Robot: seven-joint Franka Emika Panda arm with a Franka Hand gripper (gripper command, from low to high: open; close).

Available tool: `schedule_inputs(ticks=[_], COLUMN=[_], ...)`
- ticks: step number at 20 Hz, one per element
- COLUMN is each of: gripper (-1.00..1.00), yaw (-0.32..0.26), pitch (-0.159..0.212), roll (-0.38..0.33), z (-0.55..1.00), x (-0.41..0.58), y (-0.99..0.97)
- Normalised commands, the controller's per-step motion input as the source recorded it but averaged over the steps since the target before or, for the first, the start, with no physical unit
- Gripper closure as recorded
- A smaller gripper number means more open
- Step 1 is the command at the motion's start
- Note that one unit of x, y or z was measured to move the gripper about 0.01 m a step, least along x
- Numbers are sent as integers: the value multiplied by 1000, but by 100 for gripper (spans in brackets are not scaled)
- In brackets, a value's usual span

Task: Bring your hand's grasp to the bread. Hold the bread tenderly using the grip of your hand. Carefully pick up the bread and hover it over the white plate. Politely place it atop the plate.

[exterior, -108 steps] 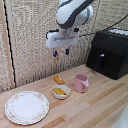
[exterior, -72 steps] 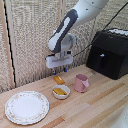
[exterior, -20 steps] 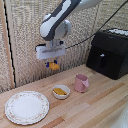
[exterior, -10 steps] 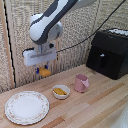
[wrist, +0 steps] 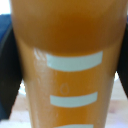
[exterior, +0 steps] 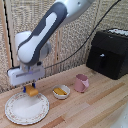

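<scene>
The bread (exterior: 32,92) is a small orange-brown piece held between the dark-blue fingers of my white boxy gripper (exterior: 30,89). It hangs just above the far rim of the large white plate (exterior: 20,111), which lies at the exterior view's lower left. In the wrist view the bread (wrist: 67,60) fills almost the whole picture, orange with pale stripes, with a dark finger (wrist: 7,65) on each side of it.
A small white bowl (exterior: 61,92) with a yellow food piece stands to the exterior view's right of the plate. A pink cup (exterior: 81,82) stands beyond it. A black boxy appliance (exterior: 110,52) sits at the back right. A bamboo screen backs the wooden table.
My gripper took the bread from beside the bowl, lifted it, carried it to the exterior view's left, and has come down close over the plate's far rim.
</scene>
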Motion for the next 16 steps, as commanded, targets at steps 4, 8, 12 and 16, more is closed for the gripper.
schedule_inputs(ticks=[4, 8, 12, 16], gripper=[100, 100, 100, -100], yaw=[1, 30, 113, 146], pitch=[-126, -184, -102, -55], roll=[-200, -106, -13, -55], z=[-422, -27, 36, 14], x=[80, 329, 336, 176], y=[331, 4, 0, 0])
